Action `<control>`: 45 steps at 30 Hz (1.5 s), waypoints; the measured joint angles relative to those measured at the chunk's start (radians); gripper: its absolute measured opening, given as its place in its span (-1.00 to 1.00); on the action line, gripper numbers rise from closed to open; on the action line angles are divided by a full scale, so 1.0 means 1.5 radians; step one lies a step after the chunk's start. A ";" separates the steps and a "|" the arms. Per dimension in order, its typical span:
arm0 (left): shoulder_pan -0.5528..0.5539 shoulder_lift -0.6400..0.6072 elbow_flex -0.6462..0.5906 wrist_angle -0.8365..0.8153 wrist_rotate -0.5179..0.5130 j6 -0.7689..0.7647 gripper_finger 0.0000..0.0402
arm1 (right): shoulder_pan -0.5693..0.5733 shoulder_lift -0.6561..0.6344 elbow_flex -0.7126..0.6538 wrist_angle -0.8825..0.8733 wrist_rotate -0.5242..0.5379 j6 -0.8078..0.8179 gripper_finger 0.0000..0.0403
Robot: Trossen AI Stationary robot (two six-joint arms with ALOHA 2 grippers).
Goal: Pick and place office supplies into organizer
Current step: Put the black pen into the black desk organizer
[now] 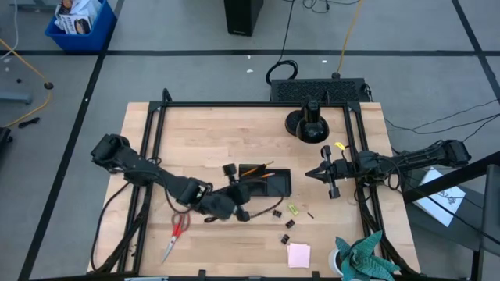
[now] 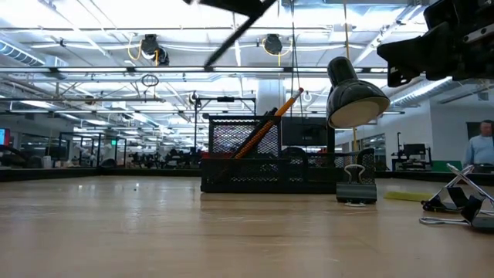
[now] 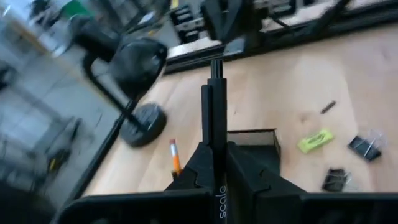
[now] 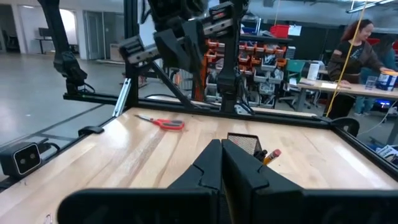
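Observation:
The organizer (image 1: 269, 183) is a black mesh tray in the middle of the table, with orange pencils (image 2: 266, 127) leaning in it. My left gripper (image 1: 232, 190) hovers just left of it, shut on a thin black pen (image 3: 214, 93) that sticks out ahead of the fingers. My right gripper (image 1: 311, 173) waits shut above the table's right side, touching nothing. Red-handled scissors (image 1: 178, 230) lie flat at the near left. Black binder clips (image 1: 289, 225), a yellow-green piece (image 1: 293, 209) and a pink sticky-note pad (image 1: 298, 254) lie on the table near the front edge. My left gripper pinches the black pen's shaft (image 3: 213, 134) between its two fingers. The pen lies along the fingers, and its free end (image 3: 216, 65) reaches well past the tips. The fingers slant slightly downward from the table's left. The pen is lifted clear of the table.
A black desk lamp with a round base (image 1: 308, 125) stands at the far right of the table. A teal-green potted plant stands at the near right corner. A black frame (image 1: 156, 117) rims the table. A person (image 4: 354, 56) stands in the room beyond.

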 joint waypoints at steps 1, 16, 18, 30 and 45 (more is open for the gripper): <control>0.010 -0.005 -0.014 0.029 0.027 0.038 -0.96 | 0.000 0.000 0.000 -0.003 0.000 0.000 -0.98; 0.122 -0.029 -0.091 0.221 0.286 0.125 -0.90 | 0.000 0.008 0.000 -0.040 -0.008 0.015 -0.98; 0.132 -0.029 -0.091 0.238 0.315 0.130 -0.90 | 0.000 0.008 0.000 -0.040 -0.008 0.029 -0.98; 0.150 -0.032 -0.091 0.302 0.421 0.164 -0.90 | 0.000 0.008 0.000 -0.036 -0.070 0.047 -0.98; 0.263 -0.146 -0.100 0.290 0.583 0.175 -0.96 | 0.000 0.007 0.000 -0.017 -0.162 0.125 -0.98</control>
